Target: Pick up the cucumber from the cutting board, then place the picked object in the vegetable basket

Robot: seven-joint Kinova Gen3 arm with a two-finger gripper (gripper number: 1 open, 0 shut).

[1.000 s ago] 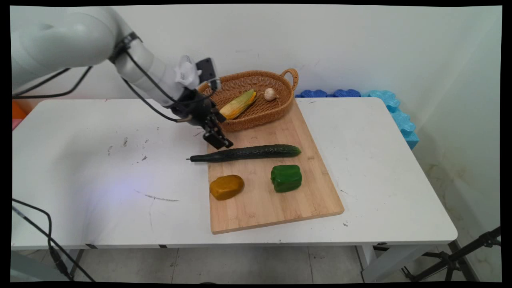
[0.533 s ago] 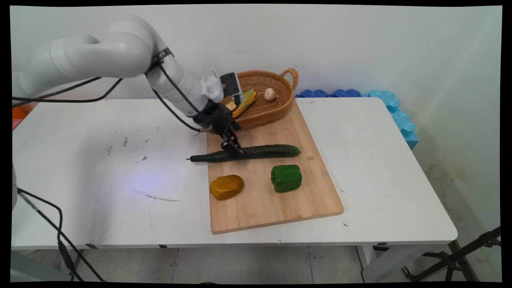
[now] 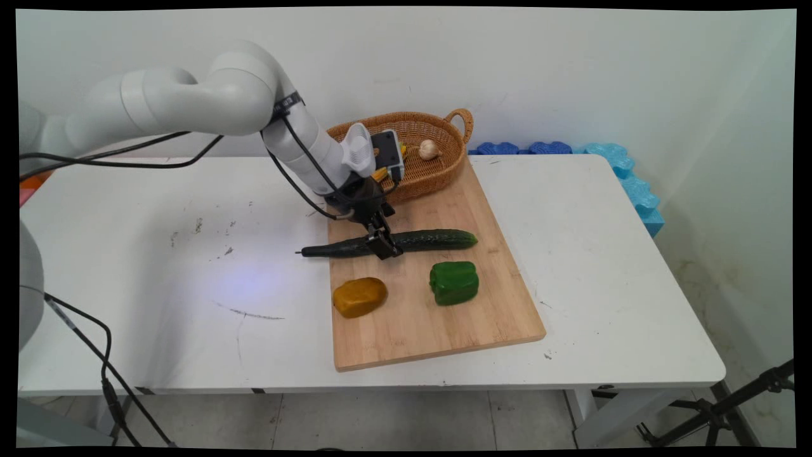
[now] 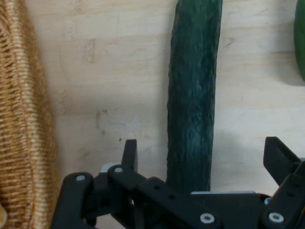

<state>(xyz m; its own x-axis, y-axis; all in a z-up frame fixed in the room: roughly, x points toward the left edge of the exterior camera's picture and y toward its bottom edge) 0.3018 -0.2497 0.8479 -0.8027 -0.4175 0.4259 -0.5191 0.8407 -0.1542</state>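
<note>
Gripper (image 3: 384,246) sits low over the cucumber (image 3: 406,242), fingers spread wide w/ one on each side of it, nothing clamped. In hand view the cucumber (image 4: 193,95) runs straight up between the two fingertips (image 4: 129,153), gap visible on both sides; can't tell if either pad touches. Straddle point is roughly the cucumber's left-of-middle section in main view.

Cucumber lies lengthwise across the cutting board (image 3: 438,317), thin stem end poking off the board's left edge onto the white table (image 3: 158,266), thick end pointing right. Dark green, bumpy skin.

Nearer the camera on the board: yellow-brown pepper (image 3: 360,296) at left, green pepper (image 3: 453,282) at right, well apart from each other and both clear of the cucumber. Green pepper's edge just shows at the hand view's right margin (image 4: 301,43).

Wicker basket (image 3: 438,168) sits on the board's far end, close behind the gripper; its woven wall fills the hand view's left side (image 4: 24,133). Inside it: garlic bulb (image 3: 429,149) near the right end, and a corn cob (image 3: 383,171) mostly hidden behind the wrist.

Blue foam pieces (image 3: 609,165) lie along the wall past the table's far right corner. Black cables hang off the arm at left.
</note>
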